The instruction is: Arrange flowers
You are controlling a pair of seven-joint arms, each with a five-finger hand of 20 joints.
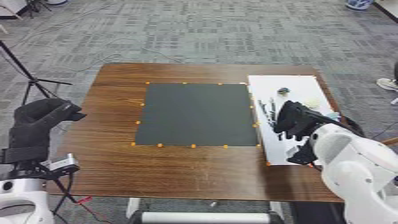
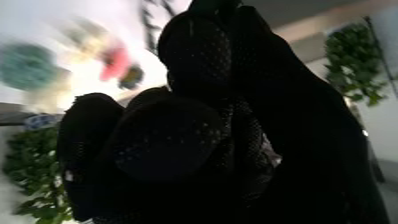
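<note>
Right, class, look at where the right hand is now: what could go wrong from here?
The right hand is over the white board, right by the thin dark pieces, so a sideways sweep might scatter them.

The pale item sits close beyond that hand, near the right edge of the table; a bump could perhaps send it off.

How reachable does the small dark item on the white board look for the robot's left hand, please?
Probably not: the left hand is by the table's left edge, with the dark mat between it and the white board, and the right hand is nearer the item.
</note>
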